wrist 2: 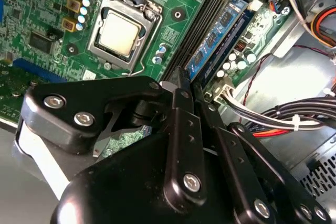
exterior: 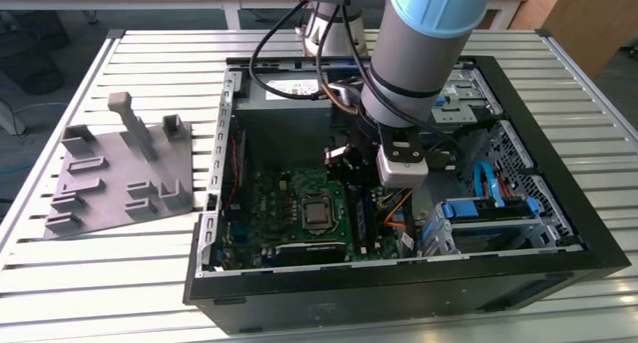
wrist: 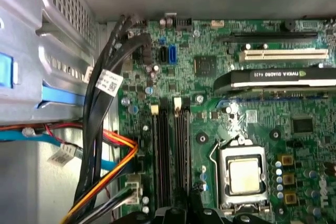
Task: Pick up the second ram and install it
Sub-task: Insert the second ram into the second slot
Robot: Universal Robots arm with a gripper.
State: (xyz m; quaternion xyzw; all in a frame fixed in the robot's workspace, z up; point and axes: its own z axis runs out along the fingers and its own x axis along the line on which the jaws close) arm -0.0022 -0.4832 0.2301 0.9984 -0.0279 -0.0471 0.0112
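Over the motherboard (wrist 2: 47,30) slots, the gripper (wrist 2: 181,80) had its jaws closed on the second ram (wrist 2: 218,38), not yet seated.

1. The bench (exterior: 119,272) is a flat top of pale slats with narrow gaps running across it.
2. An open black computer case (exterior: 399,298) lies on its side on the bench, toward the exterior view's right.
3. A grey moulded fixture tray (exterior: 110,182) with upright posts rests on the slats, just beside the case, on the exterior view's left.
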